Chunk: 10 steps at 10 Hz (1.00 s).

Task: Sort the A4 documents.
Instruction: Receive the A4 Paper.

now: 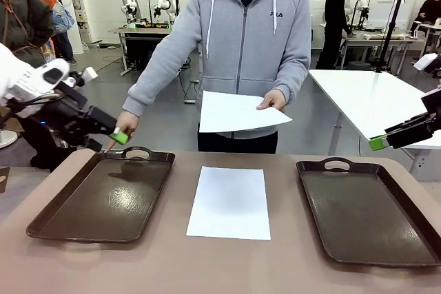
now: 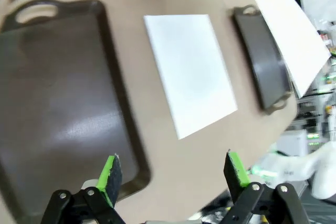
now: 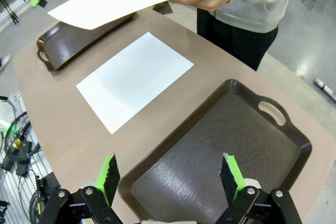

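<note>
The left gripper [image 2: 172, 165] hangs released, green-padded fingers spread wide with nothing between them. In its wrist view one finger shows against a corner of the left tray [image 2: 58, 103], and the other against the edge of the brown tabletop [image 2: 157, 145]. The dark tray runs off toward 10 o'clock with its floor bare. At 12 o'clock from the gripper one A4 sheet [image 2: 190, 72] lies flat on the tabletop, apart from both trays.

The right gripper [image 3: 169, 169] is just as slack, fingers wide and holding nothing. It looks down on the right tray [image 3: 226, 145], whose bare floor fills the 12 to 2 o'clock side. The flat sheet sits at 11 o'clock from it, beside that tray's long rim without touching it.

From the front, the flat sheet lies mid-tabletop with one tray at its 9 o'clock and the other at its 3 o'clock. At its 12 o'clock, raised off the tabletop, is a second sheet [image 1: 238, 111]. The person's hand [image 1: 273, 99] pinches it by one edge, so it juts out roughly level.

The person's other hand [image 1: 126, 123] reaches down by the left gripper's green pad. Whether it touches the pad I cannot tell from this angle.
</note>
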Each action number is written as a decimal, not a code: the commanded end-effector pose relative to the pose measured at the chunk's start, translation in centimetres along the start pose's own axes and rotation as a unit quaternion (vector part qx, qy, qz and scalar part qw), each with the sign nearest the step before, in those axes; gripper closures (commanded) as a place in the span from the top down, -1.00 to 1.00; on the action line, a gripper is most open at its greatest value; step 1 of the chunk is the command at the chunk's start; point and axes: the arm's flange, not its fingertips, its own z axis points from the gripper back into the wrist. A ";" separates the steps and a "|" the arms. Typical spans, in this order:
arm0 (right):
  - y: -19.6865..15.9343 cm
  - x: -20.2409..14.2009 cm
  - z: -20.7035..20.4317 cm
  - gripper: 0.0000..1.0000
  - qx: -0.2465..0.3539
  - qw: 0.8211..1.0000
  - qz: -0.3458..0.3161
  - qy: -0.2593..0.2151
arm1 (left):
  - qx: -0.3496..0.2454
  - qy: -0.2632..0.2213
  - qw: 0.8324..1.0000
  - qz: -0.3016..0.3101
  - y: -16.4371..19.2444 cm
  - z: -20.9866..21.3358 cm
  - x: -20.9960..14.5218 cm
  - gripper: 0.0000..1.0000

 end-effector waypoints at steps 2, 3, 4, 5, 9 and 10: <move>-0.1 -0.1 -0.1 1.00 0.005 1.000 0.000 -0.001 | -0.083 -0.007 0.995 0.052 -1.3 -3.1 5.0 1.00; -0.1 -0.1 -0.1 1.00 0.005 1.000 0.000 -0.001 | -0.103 -0.021 0.992 0.073 -1.5 -4.0 6.2 1.00; -0.1 -0.1 -0.1 1.00 0.005 1.000 0.000 -0.001 | -0.124 -0.026 0.989 0.074 -2.1 -5.1 7.5 1.00; -0.1 -0.1 -0.1 1.00 0.005 1.000 0.000 -0.001 | -0.135 -0.034 0.988 0.072 -2.3 -6.1 8.9 1.00; -0.1 -0.1 -0.1 1.00 0.005 1.000 0.000 -0.001 | -0.204 -0.010 0.973 0.104 -2.9 -11.5 12.8 1.00; -0.1 -0.1 -0.1 1.00 0.005 1.000 0.000 -0.001 | -0.224 0.002 0.969 0.103 -3.1 -12.7 13.1 1.00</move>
